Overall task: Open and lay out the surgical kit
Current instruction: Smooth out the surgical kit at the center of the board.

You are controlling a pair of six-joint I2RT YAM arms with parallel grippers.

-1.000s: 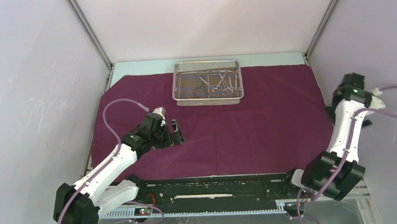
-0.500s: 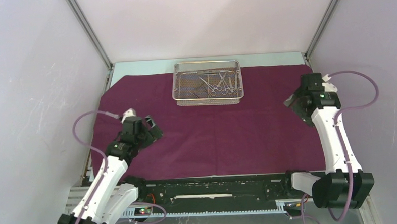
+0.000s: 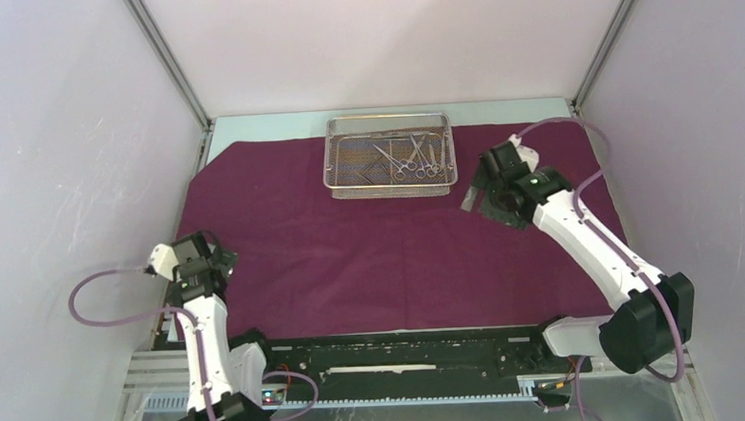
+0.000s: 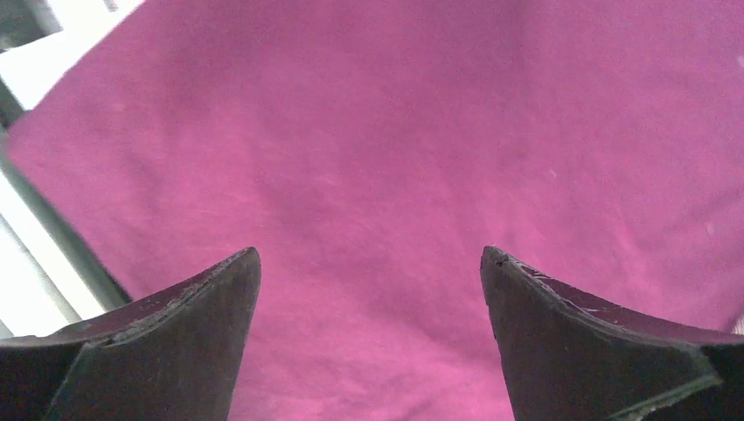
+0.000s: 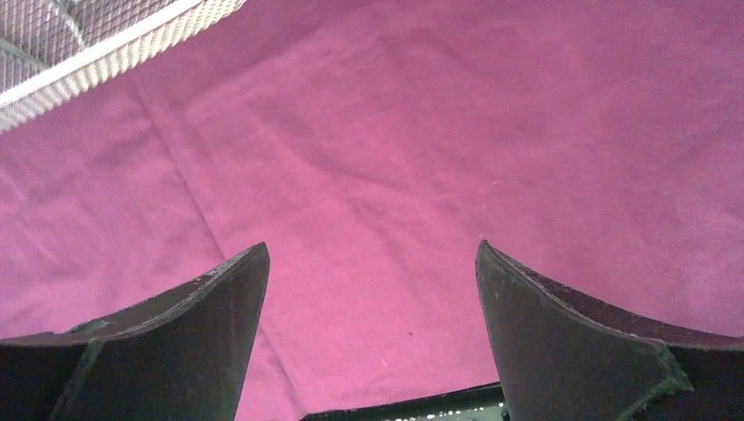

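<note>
The maroon cloth (image 3: 399,247) lies spread flat over the table. The silver wire-mesh tray (image 3: 391,191) stands on it at the back centre, with steel ring-handled instruments (image 3: 409,157) lying inside. My right gripper (image 3: 482,191) hovers over the cloth just right of the tray's front right corner. Its jaws are open and empty (image 5: 373,250), and the tray's corner (image 5: 105,53) shows at the upper left of the right wrist view. My left gripper (image 3: 200,265) is folded back over the cloth's left edge, open with only cloth (image 4: 395,132) beneath it (image 4: 370,254).
A black rail (image 3: 403,347) runs along the near edge between the arm bases. White walls and metal corner posts (image 3: 168,58) enclose the table. A bare teal strip of table (image 3: 507,110) shows behind the cloth. A grey bar (image 4: 53,232) borders the cloth at left.
My left arm has drawn back from the cloth's left middle to its left edge. My right arm has swung inward from the right edge toward the tray, its jaws widening slightly.
</note>
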